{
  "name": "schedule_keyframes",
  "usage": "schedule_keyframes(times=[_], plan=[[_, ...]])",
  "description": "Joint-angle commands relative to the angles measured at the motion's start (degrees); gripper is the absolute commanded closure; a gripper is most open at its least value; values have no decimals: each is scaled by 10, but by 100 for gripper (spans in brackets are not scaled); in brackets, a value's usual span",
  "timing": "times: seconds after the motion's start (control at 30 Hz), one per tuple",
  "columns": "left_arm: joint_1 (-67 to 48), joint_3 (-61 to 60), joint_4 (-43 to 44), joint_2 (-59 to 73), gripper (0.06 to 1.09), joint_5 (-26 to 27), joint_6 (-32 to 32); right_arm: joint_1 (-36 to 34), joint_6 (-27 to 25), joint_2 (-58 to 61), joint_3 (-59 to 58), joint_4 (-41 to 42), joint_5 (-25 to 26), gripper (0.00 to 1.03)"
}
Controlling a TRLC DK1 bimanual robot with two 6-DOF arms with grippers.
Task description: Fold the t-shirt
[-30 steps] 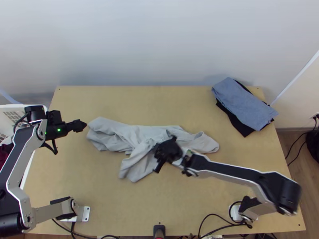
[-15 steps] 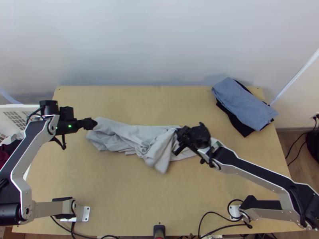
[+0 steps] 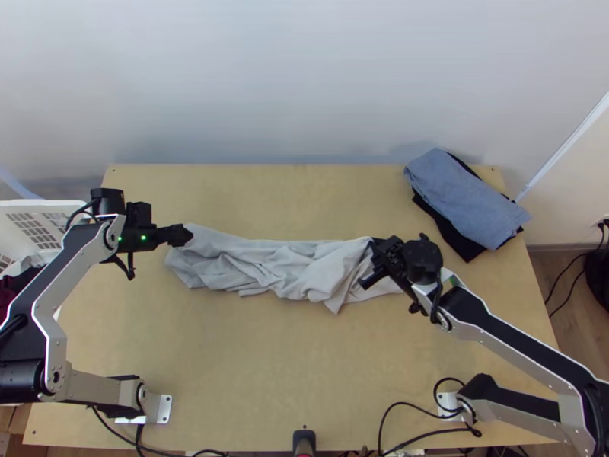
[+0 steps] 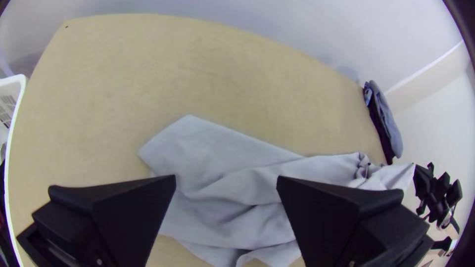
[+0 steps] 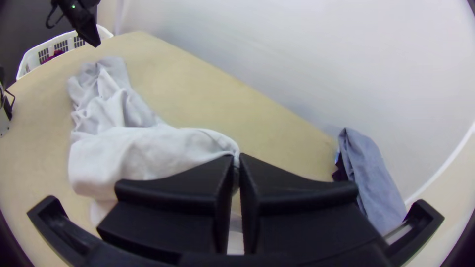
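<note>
From above, I can see the pale grey t-shirt (image 3: pixel 251 263) lying bunched in a long, creased strip across the light wooden table (image 3: pixel 228 365). The left gripper (image 3: pixel 187 234), black and wide-fingered, is at the strip's left end, while the matching right gripper (image 3: pixel 377 263) is at the cloth toward the other end. Up in the far right corner sits a folded blue-grey garment (image 3: pixel 460 198) on top of a black piece of cloth (image 3: pixel 455 242), and a white plastic basket (image 3: pixel 38 206) stands at the table's left side. In the left wrist view, the left gripper (image 4: pixel 226 182) has its fingers spread well apart with no cloth caught between them; the t-shirt's end lies wrinkled on the table beyond. In the right wrist view, the right gripper (image 5: pixel 236 158) has its fingertips pressed together on a pinch of the t-shirt's edge, and the cloth rises to them in a loose, rounded fold.
</note>
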Motion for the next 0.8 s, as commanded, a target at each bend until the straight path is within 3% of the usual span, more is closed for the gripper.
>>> schedule_keyframes(times=[0.0,0.2,0.77], plan=[[4,13,6,22,10,-8,22,-19,8,-22,-15,6,8,100],[18,14,-1,49,10,-38,64,-56,17,-36,-15,2,8,100],[35,44,-1,89,10,-38,67,-147,25,-63,-45,3,8,100]])
